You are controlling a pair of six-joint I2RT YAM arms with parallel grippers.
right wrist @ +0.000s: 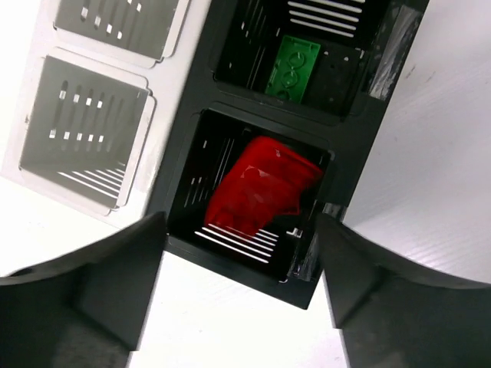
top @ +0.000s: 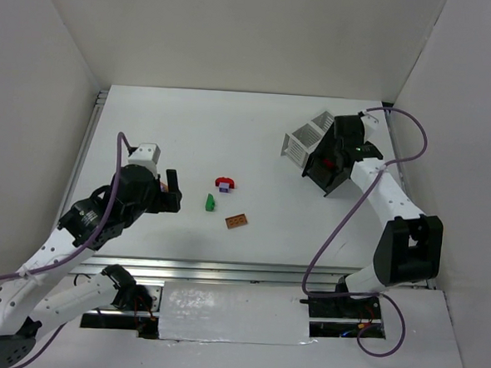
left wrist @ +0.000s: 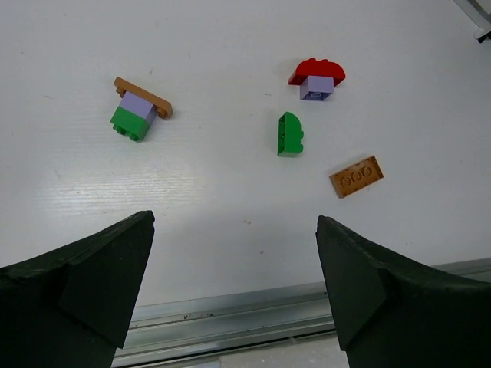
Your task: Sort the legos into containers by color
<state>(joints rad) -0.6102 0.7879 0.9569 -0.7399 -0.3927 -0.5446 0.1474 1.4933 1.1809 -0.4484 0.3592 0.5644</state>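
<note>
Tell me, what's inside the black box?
A red lego lies in one compartment of the black box, and a green lego in the next. Whatever might sit beneath them is covered, and the dark corners are hard to make out.

The green brick point(left wrist: 289, 134) lay alone on the white table point(left wrist: 230, 38). Just beyond it, slightly right, sat a red-and-purple stack point(left wrist: 317, 77), a red curved piece joined to a small purple block. Nearer and to its right lay an orange-brown plate point(left wrist: 357, 176), studs down. Well to its left was a three-coloured stack point(left wrist: 138, 111) of orange-brown, purple and green. Nearer than the green brick, the left gripper point(left wrist: 234, 291) stood with jaws wide apart and nothing between them, above a metal rail point(left wrist: 230, 318).
</note>
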